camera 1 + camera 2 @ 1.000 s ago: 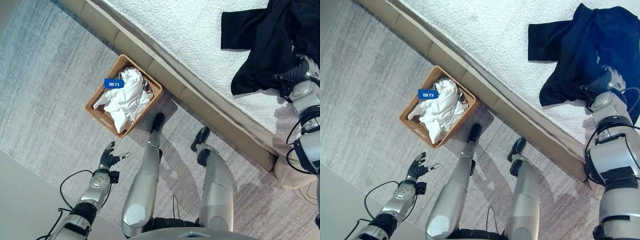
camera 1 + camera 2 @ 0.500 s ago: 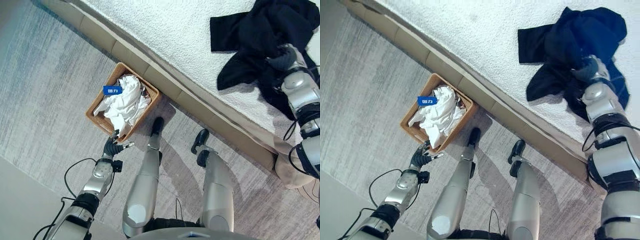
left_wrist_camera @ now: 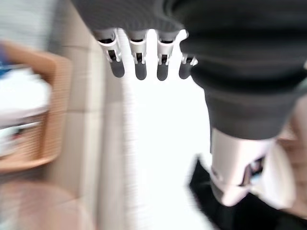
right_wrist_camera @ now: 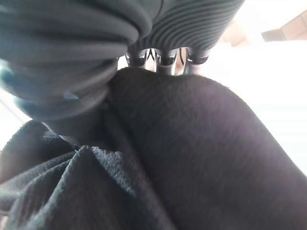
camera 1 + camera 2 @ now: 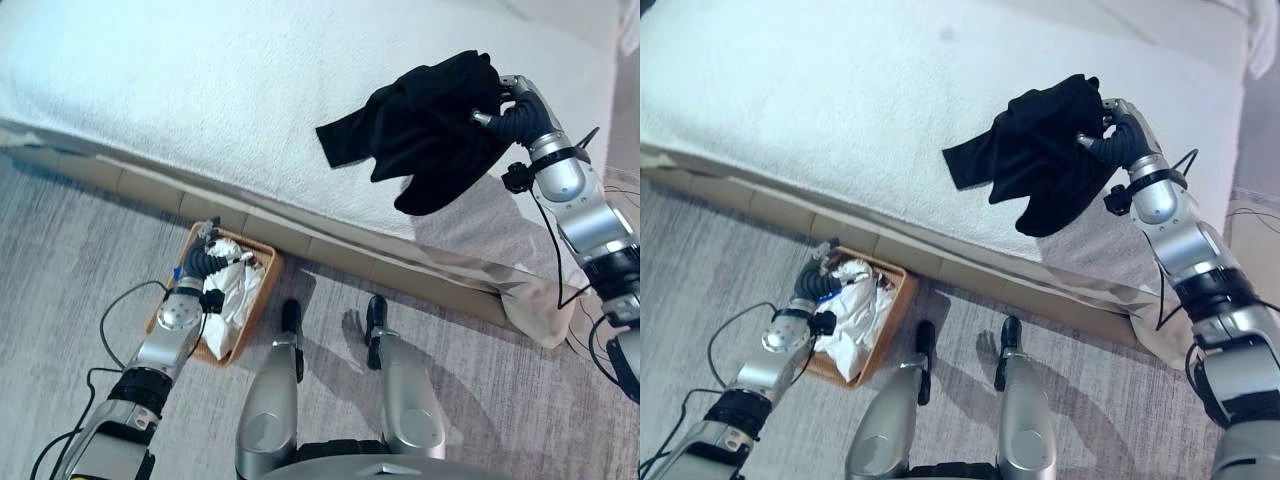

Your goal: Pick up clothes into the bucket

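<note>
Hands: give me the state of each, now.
Left hand: open, fingers straight, holding nothing, over the basket.
Right hand: shut on the black garment, lifted above the bed.

Black garment (image 5: pixel 425 135), plain, soft, fuzzy surface in right wrist view. Bedspread (image 5: pixel 200 90) white, nubbly texture. Bed base (image 5: pixel 340 255) beige, panelled. Basket (image 5: pixel 262 283) tan woven wicker; white clothes (image 5: pixel 228 300) inside, small blue tag (image 5: pixel 826 297) among them. Carpet (image 5: pixel 80 250) grey, fine streaked pattern. Right hand (image 5: pixel 497 103) and left hand (image 5: pixel 205 258): dark ribbed cover, silver fingers, dark tips.
</note>
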Controlling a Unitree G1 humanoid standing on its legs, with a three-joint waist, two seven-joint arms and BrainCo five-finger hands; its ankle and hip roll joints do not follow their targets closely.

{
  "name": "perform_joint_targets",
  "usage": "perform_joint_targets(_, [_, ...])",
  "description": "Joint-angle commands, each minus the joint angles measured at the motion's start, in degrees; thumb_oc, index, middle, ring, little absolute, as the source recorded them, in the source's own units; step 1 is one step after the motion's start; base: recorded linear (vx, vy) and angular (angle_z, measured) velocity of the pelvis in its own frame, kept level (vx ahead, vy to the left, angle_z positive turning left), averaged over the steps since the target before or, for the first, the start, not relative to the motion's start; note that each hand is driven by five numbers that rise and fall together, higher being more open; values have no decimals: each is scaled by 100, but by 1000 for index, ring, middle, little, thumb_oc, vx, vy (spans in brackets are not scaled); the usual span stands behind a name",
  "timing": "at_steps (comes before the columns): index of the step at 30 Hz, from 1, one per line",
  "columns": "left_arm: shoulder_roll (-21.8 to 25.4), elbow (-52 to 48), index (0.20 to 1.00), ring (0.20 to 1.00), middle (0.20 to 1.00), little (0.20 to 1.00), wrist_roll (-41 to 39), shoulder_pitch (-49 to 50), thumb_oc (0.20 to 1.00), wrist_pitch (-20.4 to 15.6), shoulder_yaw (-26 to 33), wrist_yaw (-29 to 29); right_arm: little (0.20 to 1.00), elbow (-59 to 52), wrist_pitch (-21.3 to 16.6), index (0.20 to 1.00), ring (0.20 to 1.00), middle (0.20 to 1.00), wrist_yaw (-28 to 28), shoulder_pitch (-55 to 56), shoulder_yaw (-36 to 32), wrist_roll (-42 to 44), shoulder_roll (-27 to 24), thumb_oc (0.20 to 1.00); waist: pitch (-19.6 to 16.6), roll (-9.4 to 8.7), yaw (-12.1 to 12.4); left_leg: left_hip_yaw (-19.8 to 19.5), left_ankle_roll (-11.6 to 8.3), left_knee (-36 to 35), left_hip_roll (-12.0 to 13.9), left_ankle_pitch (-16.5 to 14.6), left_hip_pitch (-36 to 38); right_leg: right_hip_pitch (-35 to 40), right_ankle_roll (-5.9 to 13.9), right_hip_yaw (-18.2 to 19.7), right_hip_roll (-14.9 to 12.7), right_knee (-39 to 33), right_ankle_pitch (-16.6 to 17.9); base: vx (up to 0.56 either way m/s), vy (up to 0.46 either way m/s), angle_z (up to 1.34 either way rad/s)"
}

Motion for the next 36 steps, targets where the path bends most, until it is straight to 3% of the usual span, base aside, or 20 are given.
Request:
perform_joint_targets(1, [-53, -447, 1000, 1000, 1000, 1000, 403, 161, 1000, -115, 66, -135, 200, -374, -270, 200, 200, 200, 239, -181, -83, 179, -148, 200, -737, -169, -70, 47, -15, 262, -42, -325, 66, 478, 261, 25, 4, -260, 45, 93, 44, -26])
perform_joint_targets(11, [-27, -1518, 1000, 1000, 1000, 1000, 688, -338, 1000, -21, -428, -581, 200, -1480, -171, 200, 200, 200, 1317, -138, 492, 1055, -293, 200, -1501, -215, -172, 379, -15, -144, 40, -418, 834, 1186, 321, 136, 89, -771, 102, 86, 9, -16])
perform_joint_targets(15, [-199, -1693, 1000, 1000, 1000, 1000, 659, -769, 1000, 49, -979, -836, 200, -1981, -138, 200, 200, 200, 1717, -330, 874, 1593, -451, 200, -1817, -255, -258, 436, -19, -325, 74, -432, 1097, 1434, 314, 140, 105, -871, 62, 74, 3, -5])
perform_joint_targets(22, [-299, -1769, 1000, 1000, 1000, 1000, 562, -1242, 1000, 131, -1594, -1123, 200, -2419, -177, 200, 200, 200, 1859, -552, 1109, 2229, -360, 200, -2107, -240, -299, 463, -32, -512, 114, -430, 1341, 1677, 305, 66, 132, -1050, 43, 54, -9, -1])
perform_joint_targets(27, [-807, -1553, 1000, 1000, 1000, 1000, 378, -1442, 1000, 240, -2115, -1266, 200, -2769, -240, 200, 200, 200, 1952, -666, 1199, 3012, -119, 200, -2295, -257, -355, 466, -59, -648, 172, -391, 1472, 1822, 279, 14, 173, -1165, 25, 33, -26, -2])
perform_joint_targets(33, [-1212, -1260, 1000, 1000, 1000, 1000, 155, -1721, 1000, 366, -2605, -1439, 200, -2904, -248, 200, 200, 200, 1930, -643, 1189, 3273, -29, 200, -2375, -240, -425, 421, -78, -727, 187, -358, 1559, 1916, 268, -45, 196, -1153, -18, 4, -4, 1])
perform_joint_targets(36, [-1381, -1159, 1000, 1000, 1000, 1000, -416, -1762, 1000, 456, -2859, -1581, 200, -2954, -267, 200, 200, 200, 1887, -575, 1117, 3297, -8, 200, -2409, -203, -468, 391, -79, -743, 190, -361, 1613, 1974, 255, -83, 204, -1133, -57, 9, -17, 5])
